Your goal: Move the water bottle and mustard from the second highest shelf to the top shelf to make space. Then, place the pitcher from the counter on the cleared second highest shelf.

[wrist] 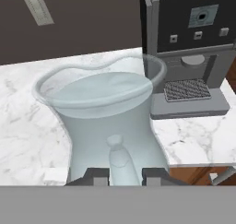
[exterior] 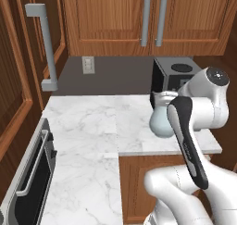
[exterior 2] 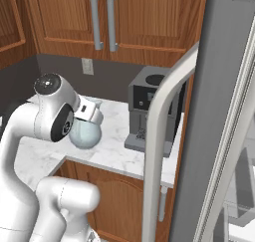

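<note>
The pale blue-grey glass pitcher is held above the white marble counter, next to a coffee machine. My gripper is low behind it, and its two dark fingertips press the pitcher's handle from either side, so it is shut on the handle. In the left base view the pitcher shows partly behind my forearm. In the right base view the pitcher sits just under my hand. The water bottle, the mustard and the two upper fridge shelves are out of view.
A dark grey coffee machine stands right beside the pitcher, against the back wall. The open grey fridge door with its long handle rises on the right. An oven front lies at the left. Wooden wall cabinets hang overhead.
</note>
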